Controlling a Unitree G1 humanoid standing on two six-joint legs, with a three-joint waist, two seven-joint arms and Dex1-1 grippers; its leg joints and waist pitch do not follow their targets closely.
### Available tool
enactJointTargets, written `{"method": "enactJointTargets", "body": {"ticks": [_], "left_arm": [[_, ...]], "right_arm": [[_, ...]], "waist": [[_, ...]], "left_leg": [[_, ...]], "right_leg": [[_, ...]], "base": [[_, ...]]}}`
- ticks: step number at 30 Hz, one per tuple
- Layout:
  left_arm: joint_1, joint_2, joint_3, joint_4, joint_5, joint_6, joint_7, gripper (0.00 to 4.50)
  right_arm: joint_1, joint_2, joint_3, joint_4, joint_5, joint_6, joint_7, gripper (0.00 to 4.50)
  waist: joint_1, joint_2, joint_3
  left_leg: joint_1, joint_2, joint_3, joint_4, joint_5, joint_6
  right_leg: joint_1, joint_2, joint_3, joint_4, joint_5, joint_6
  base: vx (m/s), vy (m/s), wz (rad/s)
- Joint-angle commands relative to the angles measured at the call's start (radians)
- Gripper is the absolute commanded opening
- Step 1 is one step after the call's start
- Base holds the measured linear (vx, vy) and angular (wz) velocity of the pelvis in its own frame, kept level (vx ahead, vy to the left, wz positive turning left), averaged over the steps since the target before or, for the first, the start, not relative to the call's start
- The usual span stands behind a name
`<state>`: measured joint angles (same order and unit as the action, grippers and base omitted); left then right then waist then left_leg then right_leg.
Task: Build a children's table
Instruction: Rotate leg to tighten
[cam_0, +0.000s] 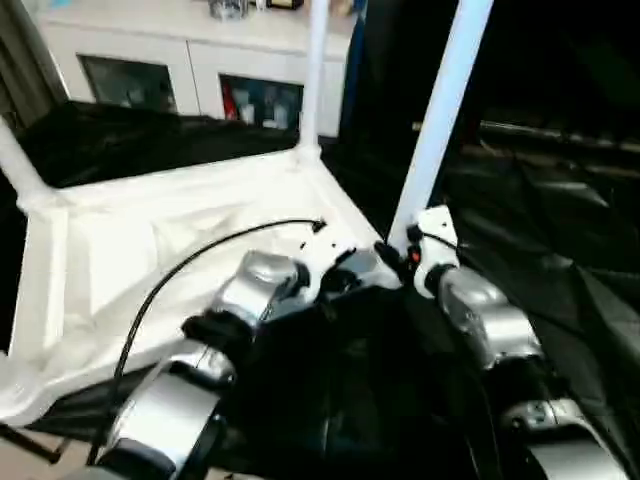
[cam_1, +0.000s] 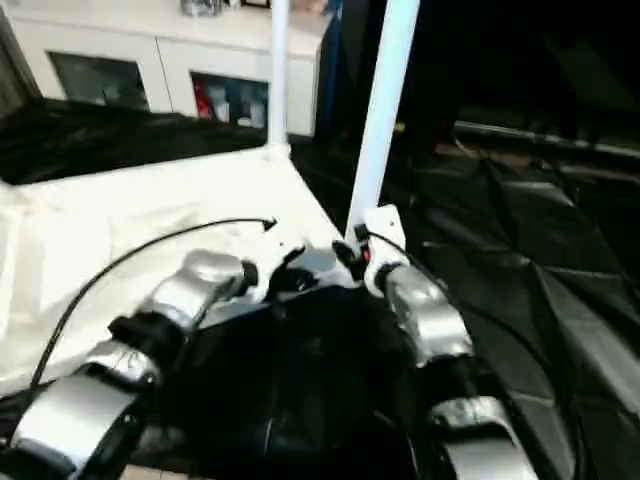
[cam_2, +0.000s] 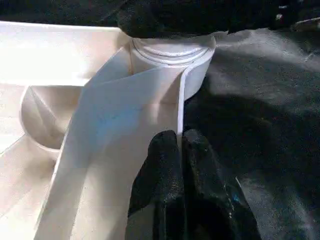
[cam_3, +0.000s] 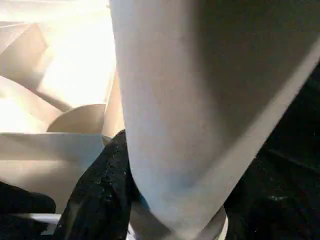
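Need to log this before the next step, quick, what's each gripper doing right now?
Left gripper: shut, pinching the tabletop's thin side wall.
Right gripper: closed around the white leg standing in the near corner socket.

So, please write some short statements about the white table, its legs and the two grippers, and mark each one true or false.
1. The tabletop lies with its ribbed underside up. True.
2. The right gripper is at the foot of a standing leg. True.
3. The left gripper is wide open. False: its fingers are shut on the tabletop's thin edge.
4. The far corner leg lies flat on the black cloth. False: it stands upright in its socket.
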<state>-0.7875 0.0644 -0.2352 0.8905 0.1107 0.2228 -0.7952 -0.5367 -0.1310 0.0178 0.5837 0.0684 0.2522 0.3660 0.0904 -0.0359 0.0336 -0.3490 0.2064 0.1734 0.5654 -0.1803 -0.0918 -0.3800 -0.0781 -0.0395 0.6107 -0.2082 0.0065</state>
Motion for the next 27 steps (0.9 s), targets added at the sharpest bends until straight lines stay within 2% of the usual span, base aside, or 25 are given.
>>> {"method": "enactJointTargets", "body": {"ticks": [1, 2, 3, 7, 11, 13, 18, 19, 22, 27], "left_arm": [[-0.024, -0.05, 0.004, 0.016, -0.016, -0.012, 0.06, 0.0], [-0.02, -0.041, 0.002, 0.014, -0.018, -0.023, 0.035, 0.0], [-0.018, -0.037, 0.001, 0.013, -0.018, -0.027, 0.024, 0.0], [-0.005, -0.008, -0.005, -0.001, -0.022, -0.056, -0.047, 0.0], [0.018, 0.038, -0.023, -0.033, -0.03, -0.083, -0.158, 0.0], [0.027, 0.056, -0.029, -0.046, -0.035, -0.085, -0.199, 0.0], [0.072, 0.127, -0.048, -0.122, -0.079, -0.111, -0.412, 0.0], [0.083, 0.142, -0.052, -0.147, -0.094, -0.094, -0.462, 0.0], [0.114, 0.185, -0.067, -0.216, -0.123, -0.042, -0.574, 0.0], [0.128, 0.21, -0.074, -0.241, -0.126, -0.033, -0.613, 0.0]], "right_arm": [[0.042, 0.056, 0.091, 0.054, -0.018, 0.015, 0.062, 1.99], [0.045, 0.05, 0.075, 0.044, 0.008, 0.015, 0.091, 2.54], [0.046, 0.048, 0.068, 0.04, 0.018, 0.016, 0.102, 2.68], [0.068, 0.002, 0.079, -0.02, 0.054, 0.019, 0.231, 2.97], [0.125, -0.093, 0.14, -0.144, 0.076, 0.006, 0.418, 3.38], [0.145, -0.125, 0.151, -0.186, 0.094, 0.009, 0.477, 3.38], [0.207, -0.233, 0.178, -0.31, 0.145, 0.028, 0.666, 3.38], [0.217, -0.25, 0.181, -0.329, 0.147, 0.03, 0.695, 3.38], [0.242, -0.294, 0.197, -0.37, 0.144, 0.012, 0.751, 3.38], [0.253, -0.313, 0.215, -0.39, 0.16, 0.04, 0.794, 3.38]], "waist": [[0.0, -0.004, -0.037], [0.0, -0.005, -0.037], [0.001, -0.005, -0.037], [0.004, -0.006, -0.039], [0.011, -0.01, -0.041], [0.013, -0.009, -0.041], [0.012, -0.007, -0.041], [0.01, -0.008, -0.04], [0.009, -0.006, -0.04], [0.013, -0.007, -0.039]], "left_leg": [[0.003, 0.02, -0.004, -0.074, -0.269, 0.0], [0.002, 0.019, -0.004, -0.074, -0.272, 0.002], [0.003, 0.02, -0.004, -0.074, -0.273, 0.004], [0.0, 0.021, -0.003, -0.073, -0.253, 0.021], [-0.004, 0.02, 0.0, -0.065, -0.178, 0.053], [-0.005, 0.02, 0.0, -0.065, -0.168, 0.062], [-0.003, 0.026, -0.001, -0.066, -0.181, 0.072], [-0.006, 0.026, -0.001, -0.067, -0.182, 0.072], [-0.002, 0.028, 0.001, -0.066, -0.184, 0.068], [-0.001, 0.027, 0.003, -0.065, -0.171, 0.069]], "right_leg": [[0.025, -0.06, 0.035, -0.095, -0.287, -0.158], [0.026, -0.06, 0.035, -0.096, -0.293, -0.156], [0.025, -0.06, 0.035, -0.096, -0.293, -0.155], [0.029, -0.059, 0.036, -0.094, -0.253, -0.157], [0.039, -0.058, 0.035, -0.081, -0.122, -0.186], [0.039, -0.059, 0.034, -0.08, -0.11, -0.189], [0.038, -0.06, 0.034, -0.076, -0.106, -0.212], [0.038, -0.058, 0.034, -0.076, -0.108, -0.213], [0.036, -0.06, 0.034, -0.074, -0.105, -0.228], [0.036, -0.058, 0.035, -0.072, -0.1, -0.234]], "base": [[0.0, 0.0, 0.0], [0.0, 0.0, 0.0], [0.0, 0.0, 0.0], [0.0, 0.0, 0.0], [0.0, 0.0, 0.0], [0.0, 0.0, 0.0], [0.0, 0.0, 0.0], [0.0, 0.0, 0.0], [0.0, 0.0, 0.0], [0.0, 0.0, 0.0]]}}
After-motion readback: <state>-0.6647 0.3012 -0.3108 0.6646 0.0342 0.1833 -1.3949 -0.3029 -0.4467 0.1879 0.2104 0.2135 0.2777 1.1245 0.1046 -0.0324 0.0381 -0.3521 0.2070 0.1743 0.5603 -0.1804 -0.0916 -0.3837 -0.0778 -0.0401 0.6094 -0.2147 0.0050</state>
